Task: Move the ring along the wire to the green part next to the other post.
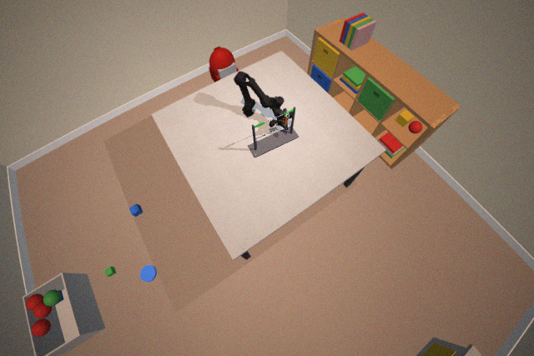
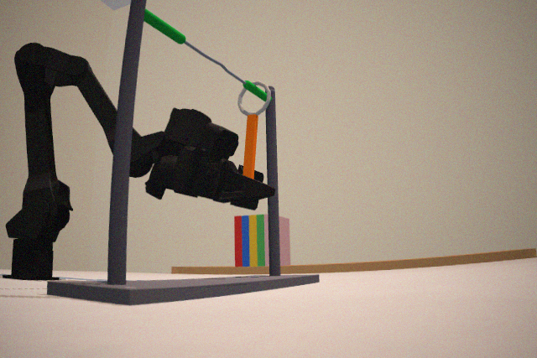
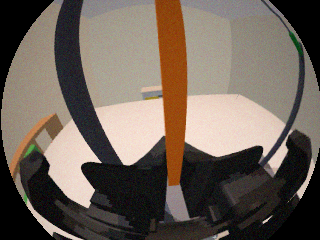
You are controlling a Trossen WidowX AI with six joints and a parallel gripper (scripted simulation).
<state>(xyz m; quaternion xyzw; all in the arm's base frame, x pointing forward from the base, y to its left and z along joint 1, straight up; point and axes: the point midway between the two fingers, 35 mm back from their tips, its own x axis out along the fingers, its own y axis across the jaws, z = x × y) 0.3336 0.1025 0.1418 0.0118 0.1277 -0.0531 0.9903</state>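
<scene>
Ring (image 2: 254, 97): hung around the green part (image 2: 256, 90) beside the post (image 2: 272, 180).
Handle (image 2: 250, 146): stood upright, long axis vertical.
Gripper (image 2: 257, 184): clamped on the handle's lower end.

Beige walls, brown floor (image 1: 345, 283), a white table (image 1: 241, 179) and a wooden shelf (image 1: 388, 85) (bins inside).

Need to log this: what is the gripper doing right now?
Gripper: closed on the orange handle, ring on the green wire end.

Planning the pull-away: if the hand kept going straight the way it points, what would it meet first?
Probably the far post: the hand, shut on the orange handle, points toward it, tips almost level with it. Depth is unclear, so it might slip past.
</scene>
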